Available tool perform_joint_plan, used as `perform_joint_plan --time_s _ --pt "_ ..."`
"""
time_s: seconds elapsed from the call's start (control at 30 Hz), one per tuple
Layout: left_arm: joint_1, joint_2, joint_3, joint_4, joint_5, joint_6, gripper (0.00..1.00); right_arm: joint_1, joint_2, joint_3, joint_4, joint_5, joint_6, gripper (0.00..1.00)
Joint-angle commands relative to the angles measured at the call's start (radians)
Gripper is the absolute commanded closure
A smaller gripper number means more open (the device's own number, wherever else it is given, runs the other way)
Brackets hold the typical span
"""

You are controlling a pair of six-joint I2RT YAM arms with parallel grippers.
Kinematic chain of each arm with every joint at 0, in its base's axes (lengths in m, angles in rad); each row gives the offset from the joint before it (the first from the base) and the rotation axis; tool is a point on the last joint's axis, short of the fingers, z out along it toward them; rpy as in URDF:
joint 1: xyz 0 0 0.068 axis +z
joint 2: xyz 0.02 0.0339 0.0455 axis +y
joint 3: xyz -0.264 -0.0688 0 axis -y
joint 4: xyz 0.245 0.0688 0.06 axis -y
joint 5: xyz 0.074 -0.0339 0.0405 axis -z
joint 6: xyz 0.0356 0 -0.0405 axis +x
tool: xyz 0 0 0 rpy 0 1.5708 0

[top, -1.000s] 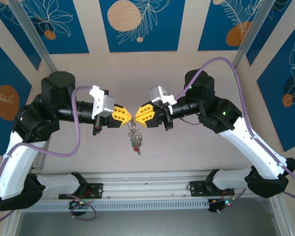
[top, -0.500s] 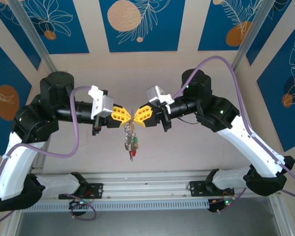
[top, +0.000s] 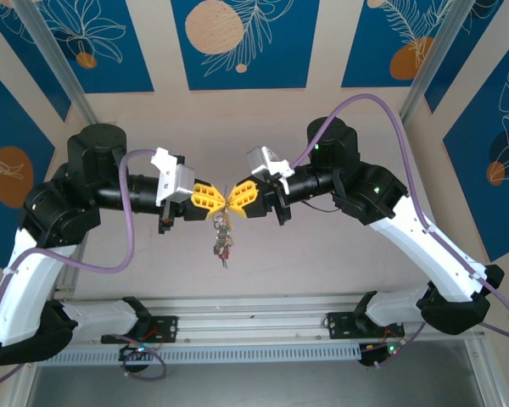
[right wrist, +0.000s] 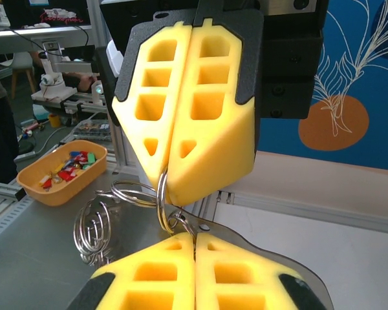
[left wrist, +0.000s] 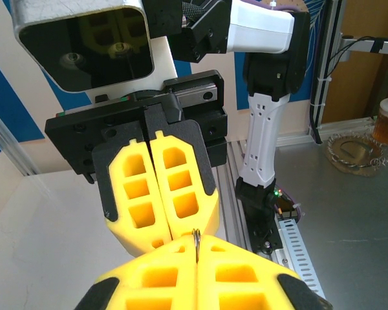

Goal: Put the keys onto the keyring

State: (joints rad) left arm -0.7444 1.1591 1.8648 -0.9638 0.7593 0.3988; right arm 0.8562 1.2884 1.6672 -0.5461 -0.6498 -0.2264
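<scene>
The left gripper [top: 220, 201] and the right gripper [top: 236, 201] meet tip to tip above the counter [top: 339, 254], their yellow pads nose to nose.

The left jaws are pressed together. In the left wrist view a thin upright wire of the keyring [left wrist: 196, 237] stands edge-on in the seam at their tip, so they are clamped on the keyring. In the right wrist view the keyring [right wrist: 160, 194] stands upright at the very tip of the left gripper [right wrist: 166, 183], with its plane in line with that gripper's seam. A second turn of the wire lies nearly flat, just to the side of the tip.

The right jaws are also together, directly opposite the left gripper. A flat silvery piece comes out of their seam where it meets the ring. It looks like one of the keys, though I cannot tell this for certain.

The keys [top: 221, 243] hang as a bunch just below the tip of the left gripper, clear of the counter. In the top view the bunch's long axis runs from that tip toward the arm bases. A few colored tags show among the keys, but they are too small to sort out. Smaller wire loops [right wrist: 92, 234] dangle below and to one side of the left gripper's tip.
</scene>
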Motion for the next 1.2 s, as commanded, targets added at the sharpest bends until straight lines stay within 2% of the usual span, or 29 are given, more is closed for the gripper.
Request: perform_joint_plan --time_s 0.0,0.17,0.33,0.5,0.63,0.67,0.7,0.73,0.77,0.9,1.0,1.17 --pt "-0.006 -0.021 0.01 0.051 0.052 -0.009 1.0 0.004 -0.027 0.004 -0.014 0.038 -0.008 0.83" --pt "-0.006 -0.027 0.008 0.045 0.043 -0.009 1.0 0.004 -0.107 -0.075 0.021 0.111 -0.03 0.64" --pt "-0.006 -0.029 -0.002 0.043 0.022 -0.015 1.0 0.004 -0.151 -0.105 -0.018 0.193 -0.056 0.56" --pt "-0.007 -0.038 -0.077 0.052 -0.086 -0.05 1.0 0.004 -0.207 -0.172 -0.013 0.353 -0.058 0.46" --pt "-0.006 -0.077 -0.226 0.082 -0.159 -0.115 1.0 0.004 -0.281 -0.281 0.026 0.494 -0.051 0.35" --pt "-0.006 -0.092 -0.263 0.091 -0.174 -0.129 1.0 0.002 -0.295 -0.306 0.029 0.509 -0.048 0.31" --pt "-0.006 -0.11 -0.302 0.095 -0.192 -0.145 1.0 0.0 -0.305 -0.324 0.023 0.515 -0.049 0.22" --pt "-0.006 -0.123 -0.333 0.091 -0.213 -0.16 1.0 -0.004 -0.309 -0.333 0.01 0.518 -0.048 0.08" --pt "-0.005 -0.131 -0.352 0.078 -0.232 -0.169 1.0 -0.004 -0.312 -0.341 -0.003 0.526 -0.048 0.0" --pt "-0.004 -0.152 -0.442 0.055 -0.307 -0.214 1.0 -0.005 -0.345 -0.383 0.002 0.589 -0.041 0.01" --pt "-0.005 -0.143 -0.515 0.101 -0.343 -0.244 1.0 -0.017 -0.392 -0.424 0.045 0.632 -0.041 0.01" --pt "-0.004 -0.04 -0.574 0.211 -0.414 -0.262 1.0 -0.064 -0.447 -0.453 0.052 0.653 -0.03 0.01"
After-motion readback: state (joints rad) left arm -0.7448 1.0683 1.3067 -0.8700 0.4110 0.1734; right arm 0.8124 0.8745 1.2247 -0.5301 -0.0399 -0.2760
